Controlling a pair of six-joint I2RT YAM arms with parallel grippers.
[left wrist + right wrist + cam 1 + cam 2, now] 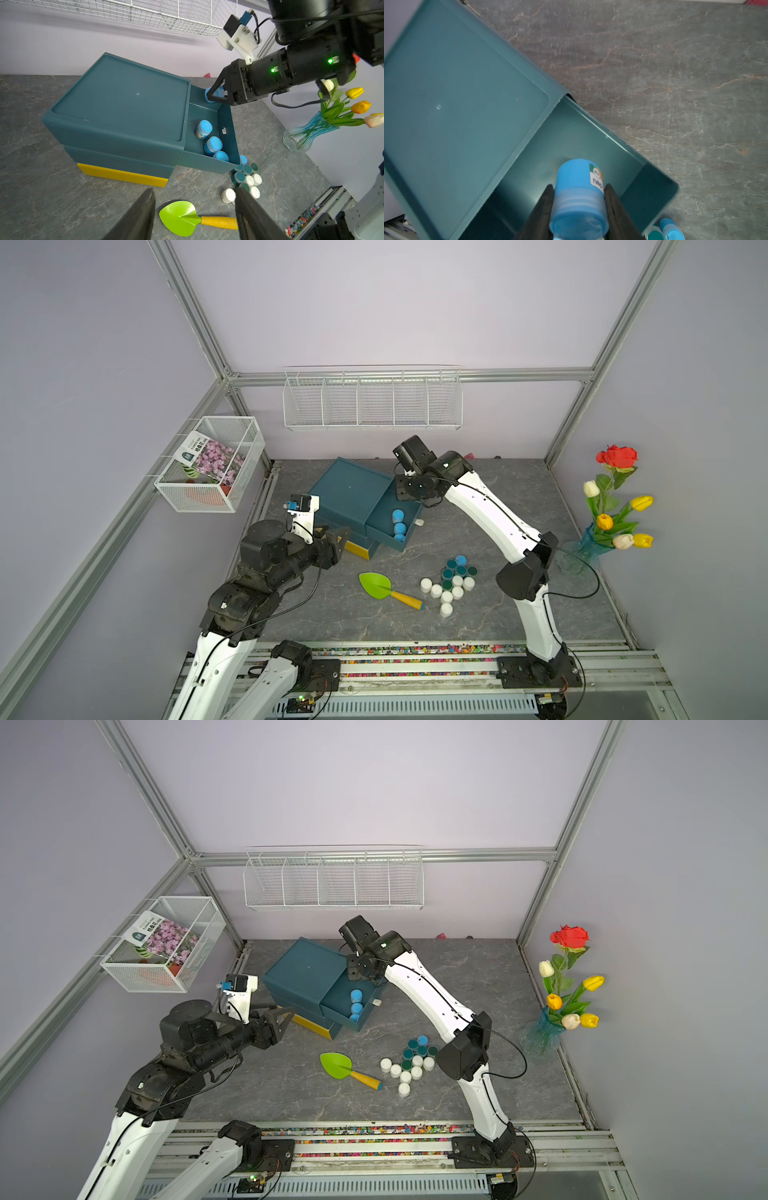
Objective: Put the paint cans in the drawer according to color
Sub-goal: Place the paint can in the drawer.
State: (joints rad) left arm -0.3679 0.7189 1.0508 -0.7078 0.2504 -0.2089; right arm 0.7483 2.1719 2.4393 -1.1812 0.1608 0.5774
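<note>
Right gripper (579, 189): closed on a light-blue paint can (577, 180), gripped near its lid.
Can's place: above the far end of the open top drawer (227, 126), apparently tilted; whether it touches the floor I cannot tell.
Drawer contents: three light-blue cans (399, 526) toward the near end.
Left gripper (194, 190): jaws apart, empty, near-left of the cabinet (349, 489).
Doing it well: lower until the base sits flat, clear of the far wall and cabinet lip, then let go; a tilted drop would likely roll.
Table: mixed cans (453, 578) wait near-right.
</note>
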